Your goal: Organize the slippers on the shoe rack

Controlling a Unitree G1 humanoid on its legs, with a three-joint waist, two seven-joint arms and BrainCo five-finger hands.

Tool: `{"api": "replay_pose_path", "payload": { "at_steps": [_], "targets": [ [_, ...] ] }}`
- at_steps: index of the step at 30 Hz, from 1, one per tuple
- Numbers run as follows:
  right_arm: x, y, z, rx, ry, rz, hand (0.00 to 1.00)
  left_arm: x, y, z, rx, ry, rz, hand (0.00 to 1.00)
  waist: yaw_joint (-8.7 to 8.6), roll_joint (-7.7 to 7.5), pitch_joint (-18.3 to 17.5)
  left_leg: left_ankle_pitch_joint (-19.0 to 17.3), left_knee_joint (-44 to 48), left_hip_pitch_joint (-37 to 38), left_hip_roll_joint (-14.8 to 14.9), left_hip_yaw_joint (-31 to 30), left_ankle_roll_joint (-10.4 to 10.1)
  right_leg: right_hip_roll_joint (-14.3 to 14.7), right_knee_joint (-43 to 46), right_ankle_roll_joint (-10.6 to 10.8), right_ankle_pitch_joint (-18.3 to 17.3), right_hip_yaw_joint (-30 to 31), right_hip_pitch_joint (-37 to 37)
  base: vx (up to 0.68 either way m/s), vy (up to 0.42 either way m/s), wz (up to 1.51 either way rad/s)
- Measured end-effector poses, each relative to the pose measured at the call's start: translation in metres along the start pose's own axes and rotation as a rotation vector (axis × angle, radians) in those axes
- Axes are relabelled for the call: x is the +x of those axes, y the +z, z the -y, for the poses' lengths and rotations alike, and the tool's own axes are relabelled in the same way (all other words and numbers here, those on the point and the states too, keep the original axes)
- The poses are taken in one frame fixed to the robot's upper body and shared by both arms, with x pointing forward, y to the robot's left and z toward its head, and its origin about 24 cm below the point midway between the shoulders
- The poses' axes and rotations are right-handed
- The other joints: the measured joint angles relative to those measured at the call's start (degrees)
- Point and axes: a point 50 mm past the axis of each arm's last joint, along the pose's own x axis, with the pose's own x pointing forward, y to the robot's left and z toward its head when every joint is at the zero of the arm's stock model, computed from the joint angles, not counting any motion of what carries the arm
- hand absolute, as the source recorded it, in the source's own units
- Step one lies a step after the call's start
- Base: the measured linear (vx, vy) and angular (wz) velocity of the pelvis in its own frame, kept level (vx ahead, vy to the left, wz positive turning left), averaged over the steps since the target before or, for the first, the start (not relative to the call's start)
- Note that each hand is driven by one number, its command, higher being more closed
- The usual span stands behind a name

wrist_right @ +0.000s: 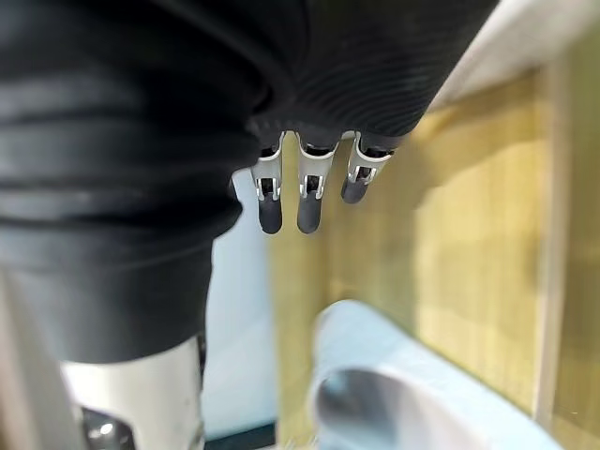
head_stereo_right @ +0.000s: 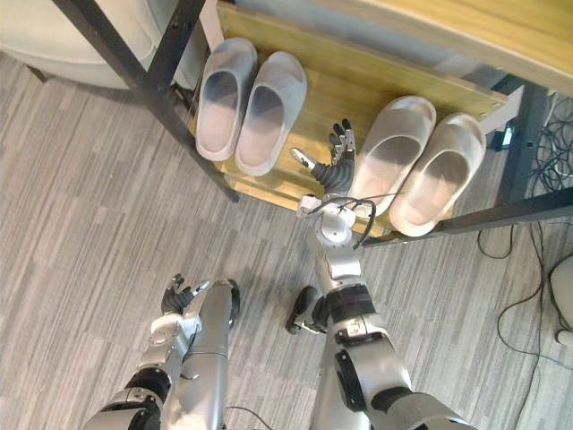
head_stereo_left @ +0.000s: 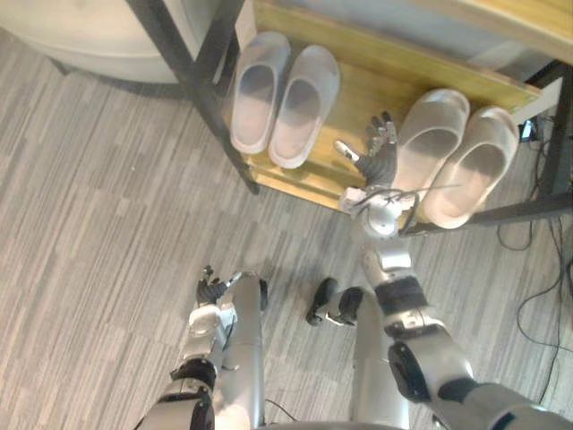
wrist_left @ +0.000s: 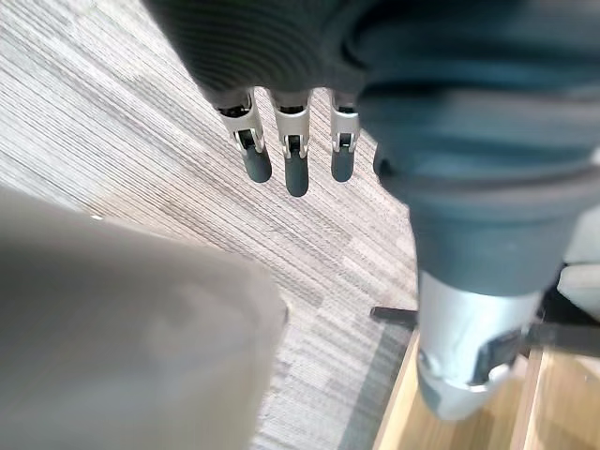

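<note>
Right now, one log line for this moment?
shelf: left slipper pair, right slipper pair, both on it | right robot hand: open, over shelf between pairs | left robot hand: open, low over floor

No readable text

The slippers [head_stereo_left: 260, 90], the shoe rack [head_stereo_left: 367, 90] and the floor [head_stereo_left: 89, 224] carry no lettering, number or sign that can be made out.

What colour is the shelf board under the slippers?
The shelf board is yellowish wood; the right eye view shows it best.
</note>
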Motion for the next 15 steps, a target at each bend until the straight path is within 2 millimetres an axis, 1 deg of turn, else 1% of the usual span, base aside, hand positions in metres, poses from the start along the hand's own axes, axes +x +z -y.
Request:
{"api": "replay_pose_path", "payload": {
  "at_steps": [1, 2, 3, 4, 5, 6, 7, 8, 9, 11, 12, 13, 14, 15],
  "targets": [
    [-0.016, -0.007, -0.002, -0.039, 0.061, -0.011, 0.0, -0.003, -0.007, -0.003, 0.042, -0.012, -0.015, 0.0, -0.44, -0.09, -0.1, 0.5, -3.1, 4.3, 0.3, 1.0, 0.2, 0.1, -2.7, -0.1, 0.6, -0.2, 4.1, 0.04, 0.015, 0.08],
    [-0.02, -0.009, -0.002, -0.045, 0.076, -0.015, 0.0, -0.004, -0.01, -0.003, 0.052, -0.019, -0.021, 0.0, -0.6, -0.12, -0.1, 0.6, -3.9, 5.3, 0.4, 1.3, 0.3, 0.1, -3.3, 0.0, 0.8, -0.3, 5.0, 0.09, 0.027, 0.11],
    [-0.032, -0.015, -0.004, -0.064, 0.115, -0.031, 0.0, -0.008, -0.018, -0.003, 0.083, -0.042, -0.039, 0.0, -1.05, -0.21, -0.2, 1.5, -6.8, 8.9, 0.4, 2.3, 0.3, 0.3, -5.9, 0.3, 1.5, -0.3, 8.3, 0.07, 0.028, 0.04],
    [-0.036, -0.017, -0.004, -0.065, 0.129, -0.041, 0.0, -0.01, -0.021, -0.003, 0.093, -0.048, -0.045, 0.0, -1.23, -0.24, -0.4, 1.8, -8.1, 10.2, 0.4, 2.6, 0.5, 0.4, -7.0, 0.3, 1.9, -0.2, 9.5, 0.09, 0.038, 0.03],
    [-0.045, -0.022, -0.005, -0.078, 0.156, -0.057, 0.0, -0.013, -0.028, -0.003, 0.117, -0.067, -0.06, 0.0, -1.67, -0.42, -0.8, 2.4, -10.6, 12.7, 0.4, 3.4, 0.9, 0.5, -9.3, 0.6, 2.7, -0.2, 11.7, 0.08, 0.045, 0.0],
    [-0.054, -0.027, -0.006, -0.093, 0.181, -0.075, 0.0, -0.016, -0.034, -0.003, 0.136, -0.078, -0.075, 0.0, -2.0, -0.55, -1.7, 3.3, -13.0, 14.8, 0.5, 4.2, 0.7, 0.7, -11.6, 1.0, 3.5, -0.2, 13.6, 0.12, 0.073, -0.07],
    [-0.064, -0.035, -0.004, -0.114, 0.207, -0.11, 0.0, -0.02, -0.04, -0.001, 0.167, -0.104, -0.089, 0.0, -2.03, -1.04, -2.6, 4.3, -16.3, 18.1, 0.5, 5.6, 1.0, 1.0, -14.5, 1.4, 4.6, 0.2, 16.1, 0.11, 0.064, -0.1],
    [-0.069, -0.039, -0.003, -0.128, 0.218, -0.125, 0.0, -0.022, -0.043, 0.0, 0.175, -0.12, -0.098, 0.0, -2.07, -1.18, -2.9, 4.7, -17.9, 19.8, 0.5, 6.2, 1.1, 1.2, -15.9, 1.8, 5.0, 0.4, 17.6, 0.11, 0.064, -0.14],
    [-0.079, -0.046, -0.001, -0.145, 0.238, -0.158, 0.0, -0.026, -0.051, 0.003, 0.196, -0.146, -0.117, 0.0, -2.21, -1.33, -4.0, 5.3, -20.3, 22.3, 0.5, 7.0, 1.3, 1.6, -18.5, 2.2, 5.9, 0.6, 19.8, 0.13, 0.068, -0.19],
    [-0.104, -0.066, 0.007, -0.198, 0.285, -0.258, 0.0, -0.037, -0.069, 0.008, 0.279, -0.217, -0.17, 0.0, -2.43, -2.15, -6.8, 7.5, -28.1, 29.1, 0.1, 9.1, 1.8, 2.7, -25.6, 3.1, 8.5, 1.8, 25.2, 0.18, 0.094, -0.26],
    [-0.106, -0.068, 0.008, -0.201, 0.287, -0.271, 0.0, -0.038, -0.071, 0.008, 0.289, -0.223, -0.177, 0.0, -2.45, -2.22, -7.2, 7.7, -28.9, 29.7, 0.1, 9.4, 1.9, 2.7, -26.4, 3.3, 8.8, 1.8, 25.7, 0.13, 0.092, -0.21],
    [-0.113, -0.078, 0.012, -0.216, 0.3, -0.318, 0.0, -0.041, -0.078, 0.007, 0.315, -0.239, -0.204, 0.0, -2.92, -2.34, -8.2, 8.7, -31.9, 32.1, -0.3, 10.1, 2.0, 3.1, -29.3, 3.7, 10.0, 2.2, 27.5, 0.14, 0.103, -0.17],
    [-0.123, -0.099, 0.023, -0.272, 0.314, -0.418, 0.0, -0.045, -0.087, 0.008, 0.342, -0.266, -0.242, 0.0, -3.95, -2.09, -9.2, 10.6, -36.8, 35.9, -0.9, 11.1, 2.3, 3.7, -34.3, 4.4, 12.4, 2.5, 30.7, 0.14, 0.104, -0.18],
    [-0.126, -0.103, 0.025, -0.284, 0.316, -0.436, 0.0, -0.046, -0.088, 0.008, 0.346, -0.268, -0.244, 0.0, -4.03, -2.08, -9.3, 11.0, -37.7, 36.6, -1.0, 11.4, 2.4, 3.8, -35.2, 4.5, 12.8, 2.6, 31.3, 0.13, 0.096, -0.21]
  ]
}}
